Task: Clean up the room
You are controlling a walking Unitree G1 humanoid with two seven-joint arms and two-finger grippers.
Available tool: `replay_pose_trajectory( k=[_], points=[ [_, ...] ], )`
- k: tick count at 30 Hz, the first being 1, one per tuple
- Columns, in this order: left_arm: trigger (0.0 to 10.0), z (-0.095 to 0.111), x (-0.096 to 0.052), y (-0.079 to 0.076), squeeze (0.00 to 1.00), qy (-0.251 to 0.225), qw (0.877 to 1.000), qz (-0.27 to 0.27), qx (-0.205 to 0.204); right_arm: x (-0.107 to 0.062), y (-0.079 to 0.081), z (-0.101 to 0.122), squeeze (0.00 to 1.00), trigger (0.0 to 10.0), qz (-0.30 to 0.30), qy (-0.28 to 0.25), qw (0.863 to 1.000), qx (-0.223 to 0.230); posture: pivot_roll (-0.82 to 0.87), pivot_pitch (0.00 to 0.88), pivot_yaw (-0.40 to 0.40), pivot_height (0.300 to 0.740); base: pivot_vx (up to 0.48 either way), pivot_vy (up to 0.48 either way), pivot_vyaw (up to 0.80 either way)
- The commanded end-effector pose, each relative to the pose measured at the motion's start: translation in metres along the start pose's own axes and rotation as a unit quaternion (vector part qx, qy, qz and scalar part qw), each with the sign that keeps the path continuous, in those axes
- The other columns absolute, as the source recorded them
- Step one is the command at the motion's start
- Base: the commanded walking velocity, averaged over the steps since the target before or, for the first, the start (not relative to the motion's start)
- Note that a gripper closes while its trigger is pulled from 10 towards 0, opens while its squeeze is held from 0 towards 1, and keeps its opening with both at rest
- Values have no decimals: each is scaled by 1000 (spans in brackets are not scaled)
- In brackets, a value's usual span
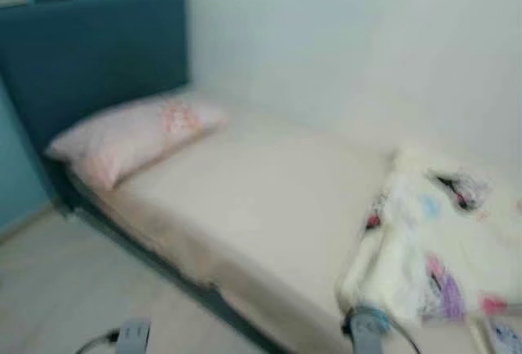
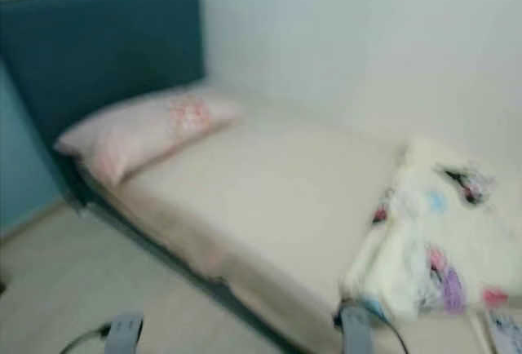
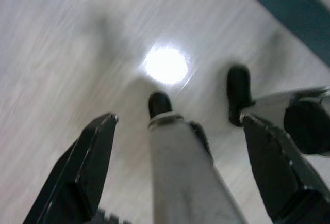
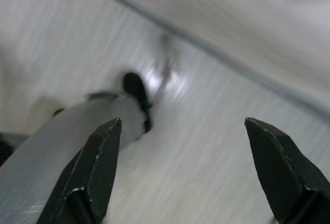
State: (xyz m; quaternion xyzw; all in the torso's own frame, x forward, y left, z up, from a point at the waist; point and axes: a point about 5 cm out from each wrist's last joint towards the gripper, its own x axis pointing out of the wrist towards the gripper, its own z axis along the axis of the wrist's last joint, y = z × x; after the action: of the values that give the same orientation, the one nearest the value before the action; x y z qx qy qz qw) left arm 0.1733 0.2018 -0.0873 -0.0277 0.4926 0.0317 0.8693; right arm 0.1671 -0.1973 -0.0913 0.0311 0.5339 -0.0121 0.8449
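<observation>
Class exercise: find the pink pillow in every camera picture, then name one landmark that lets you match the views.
Left eye view: pink pillow at upper left, below the blue headboard.
Right eye view: same place, slightly further right.
Wrist views: floor, no pillow.
Shared landmark: the headboard.

One bed (image 1: 269, 215), one pink pillow (image 1: 134, 135), one crumpled patterned blanket (image 1: 444, 248) and one dark blue headboard (image 1: 90, 52). Two tools, the left tool (image 3: 178, 131) and the right tool (image 4: 183, 141), both with fingers spread.

Blurred bedroom, a bed (image 1: 245, 207) with cream sheet stood against a white wall (image 1: 367, 36), dark teal headboard (image 1: 90, 52) at its far end, pale wood-grain floor (image 1: 57, 289) alongside, ceiling light glared off the boards.
</observation>
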Motion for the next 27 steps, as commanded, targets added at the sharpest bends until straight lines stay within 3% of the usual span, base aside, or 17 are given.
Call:
replay_pose_trajectory(
  k=[1, 9, 15, 27],
  points=[
    [10000, -3, 0, -1, 0, 11, 1000, -6, 12, 0, -2, 8, 0, 10000, -4, -13, 1000, 3, -58, 0, -73, 716, 0, 0, 0],
    [10000, -3, 0, -1, 0, 15, 1000, -3, 14, 0, -3, 8, 0, 10000, -5, -14, 1000, 5, -61, 0, -74, 716, 0, -37, 0],
    [10000, -3, 0, -1, 0, 17, 1000, -5, 17, 0, -4, 8, 0, 10000, -8, -12, 1000, 6, -61, 0, -74, 716, 0, -446, 0],
    [10000, -4, 0, -3, 0, 19, 1000, -10, 14, -1, -7, 7, 0, 10000, -14, -7, 1000, 1, -66, 0, -76, 716, 0, -477, -613]
  ],
)
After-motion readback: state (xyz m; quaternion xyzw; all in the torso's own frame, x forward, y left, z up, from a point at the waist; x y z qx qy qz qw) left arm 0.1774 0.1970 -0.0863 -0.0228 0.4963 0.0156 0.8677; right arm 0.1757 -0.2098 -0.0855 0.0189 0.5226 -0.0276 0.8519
